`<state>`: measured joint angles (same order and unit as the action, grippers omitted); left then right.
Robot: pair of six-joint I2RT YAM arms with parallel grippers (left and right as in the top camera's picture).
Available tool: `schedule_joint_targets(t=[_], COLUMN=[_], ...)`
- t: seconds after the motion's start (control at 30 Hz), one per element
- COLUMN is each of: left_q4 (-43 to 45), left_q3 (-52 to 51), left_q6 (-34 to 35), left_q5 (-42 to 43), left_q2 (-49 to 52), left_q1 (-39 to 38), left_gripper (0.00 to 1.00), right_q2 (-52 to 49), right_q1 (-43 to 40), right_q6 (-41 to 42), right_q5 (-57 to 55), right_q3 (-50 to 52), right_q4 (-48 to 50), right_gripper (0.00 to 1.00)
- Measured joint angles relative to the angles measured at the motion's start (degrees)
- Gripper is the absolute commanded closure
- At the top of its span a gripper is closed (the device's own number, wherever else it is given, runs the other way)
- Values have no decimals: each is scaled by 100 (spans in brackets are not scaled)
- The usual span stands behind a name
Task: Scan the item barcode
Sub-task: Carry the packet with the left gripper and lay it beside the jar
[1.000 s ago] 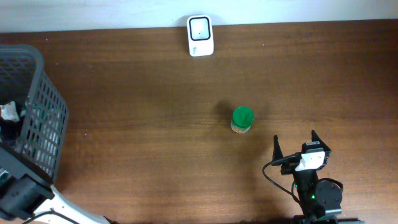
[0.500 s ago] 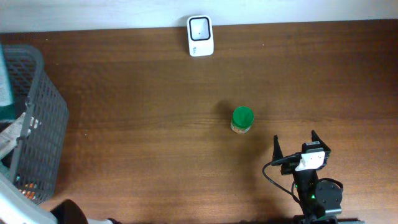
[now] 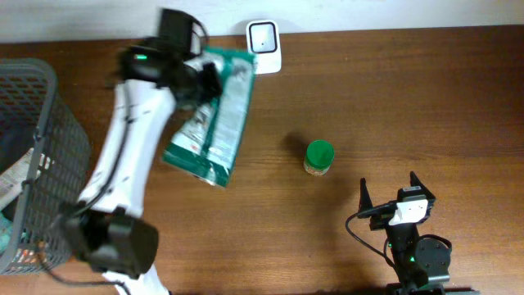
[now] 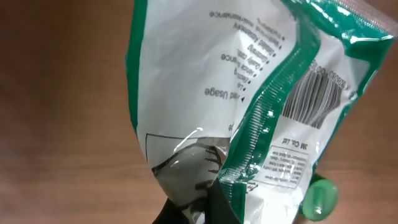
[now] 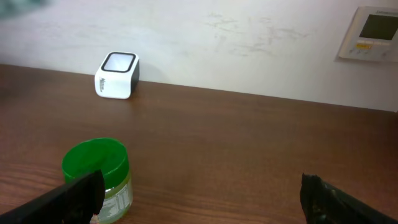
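"So where is the pouch (image 3: 211,123)?"

"Pinched in the left gripper (image 3: 203,82), whose fingers are clamped tight on its upper part. It is held over the left-centre of the table (image 3: 426,98), its top corner just beside the white scanner (image 3: 264,36)."

"Barcode (image 4: 317,99)?"

"Plain in the left wrist view, on the white panel right of the green seam."

"And the right gripper (image 3: 388,184)?"

"Near right, jaws spread wide and holding nothing. A green-lidded jar (image 3: 319,157) stands just beyond it, apart from the pouch. A grey basket (image 3: 61,164) sits at the left edge."
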<state>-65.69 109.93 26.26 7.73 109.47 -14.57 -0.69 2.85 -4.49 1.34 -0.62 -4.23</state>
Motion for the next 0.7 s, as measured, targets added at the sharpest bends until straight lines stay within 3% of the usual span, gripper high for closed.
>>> schedule_joint_targets(t=[0.43,0.47,0.57,0.6,0.7], left_q4=[1305,1307,1349,1353,1351], left_q3=[-935,-940,-944,-951,-960], left_q6=[1670,1862,2070,2138,2144], left_q5=[-111,-114,-111,-116,-199], left_q2=[1217,1318,1515,1574,1613], left_q1=[-1419,-1517,-1674,-1694,-1687], left_gripper=[100,95,40,30,21], right_q2=[0,0,0,0,0], right_q1=[0,0,0,0,0], right_q6=[0,0,0,0,2], right_q5=[-2,-2,0,0,0], right_q3=[0,0,0,0,0], right_q4=[0,0,0,0,0], right_gripper=[2,2,2,2,2])
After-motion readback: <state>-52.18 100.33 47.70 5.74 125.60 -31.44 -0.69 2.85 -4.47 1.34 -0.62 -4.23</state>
